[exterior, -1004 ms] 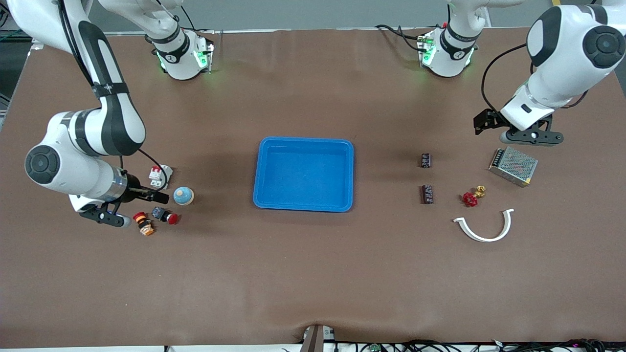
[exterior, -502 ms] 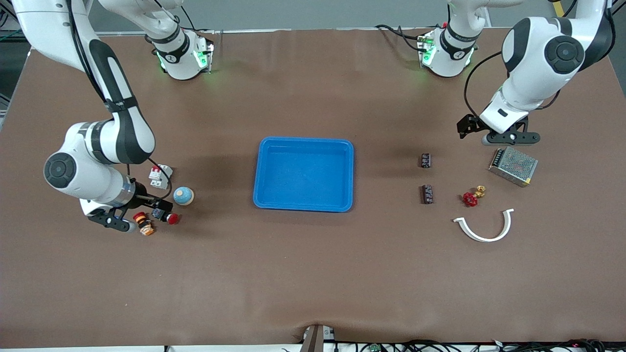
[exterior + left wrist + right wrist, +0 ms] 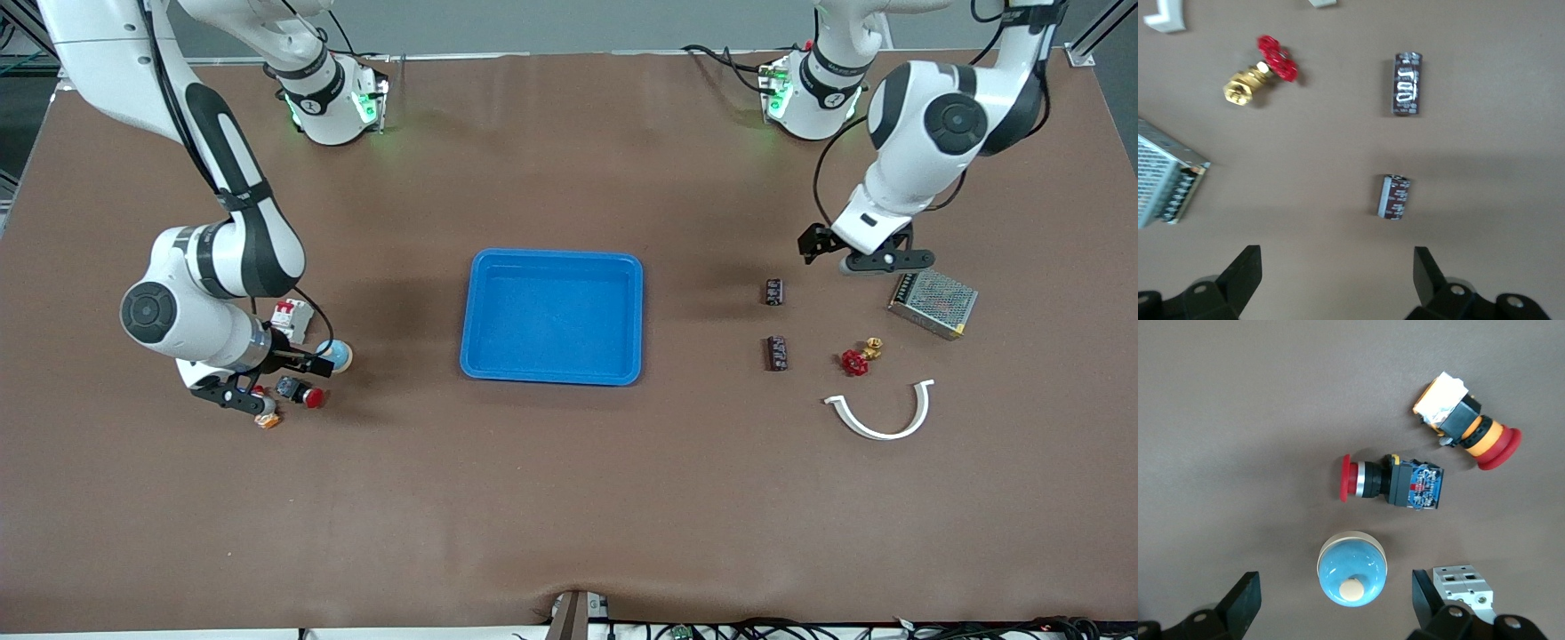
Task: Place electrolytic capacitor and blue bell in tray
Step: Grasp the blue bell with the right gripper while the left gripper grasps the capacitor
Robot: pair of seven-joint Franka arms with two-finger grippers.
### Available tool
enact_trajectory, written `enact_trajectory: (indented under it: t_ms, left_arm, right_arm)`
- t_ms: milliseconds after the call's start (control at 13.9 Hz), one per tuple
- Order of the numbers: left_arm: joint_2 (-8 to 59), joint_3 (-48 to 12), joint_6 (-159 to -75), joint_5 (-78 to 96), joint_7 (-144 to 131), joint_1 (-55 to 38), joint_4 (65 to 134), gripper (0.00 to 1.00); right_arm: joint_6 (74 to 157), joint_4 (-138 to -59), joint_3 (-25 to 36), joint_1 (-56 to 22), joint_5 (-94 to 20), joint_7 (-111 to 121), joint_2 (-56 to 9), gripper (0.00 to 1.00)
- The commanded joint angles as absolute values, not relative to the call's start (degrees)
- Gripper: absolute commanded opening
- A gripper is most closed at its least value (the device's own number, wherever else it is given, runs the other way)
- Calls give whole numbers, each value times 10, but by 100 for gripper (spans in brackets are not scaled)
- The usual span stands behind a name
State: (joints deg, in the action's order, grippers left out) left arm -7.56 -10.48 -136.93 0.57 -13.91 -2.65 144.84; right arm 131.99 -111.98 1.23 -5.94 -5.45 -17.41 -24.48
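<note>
The tray (image 3: 551, 316), bright blue and shallow, sits at the middle of the desk (image 3: 569, 498) with nothing in it.

The blue bell (image 3: 339, 355) rests on the desk toward the right arm's end, well apart from the tray. It is just beside a white circuit breaker (image 3: 292, 318), which lies farther from the front camera. A red push button (image 3: 300, 391) with a blue body and an orange-and-red emergency button (image 3: 265, 414) lie nearer to that camera. The right gripper (image 3: 267, 378) is over this group with its jaws spread wide, holding nothing. In the right wrist view the bell (image 3: 1352, 569) lies between the two fingertips (image 3: 1243, 597).

Two electrolytic capacitors lie toward the left arm's end, one capacitor (image 3: 774, 292) farther from the front camera and the second capacitor (image 3: 778, 352) nearer to it, apart from each other. The left gripper (image 3: 845, 253) is over bare desk near the farther capacitor, jaws wide, holding nothing. A metal-mesh power supply (image 3: 933, 302) lies near it. A red-handled brass valve (image 3: 858, 356) lies beside the nearer capacitor, and a white curved bracket (image 3: 880, 414) lies nearer to the camera than the valve.
</note>
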Motion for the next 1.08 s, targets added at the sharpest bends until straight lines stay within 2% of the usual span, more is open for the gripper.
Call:
enact_trajectory:
  t_ms: [0,430,789,1004]
  left_arm:
    - [-31,-118,-1400,12,-146,-24,1447,100]
    - [23,-124,-1470,12,-169,-34,1448,100]
    - [43,-132,-1570,12,-185,-35,1491,100]
    - [65,-132,-1600,12,-185,-35,1494,100]
  right_arm:
    - [1352,-1146,13,-64,-53,-180,-247,100]
    - [1353,-1156,13,-69,-51,-173,-261,100]
    - [1365,-1156,13,-68,-51,-173,-278,100]
    - [1377,-1156,13,-70,-51,-173,-282,100]
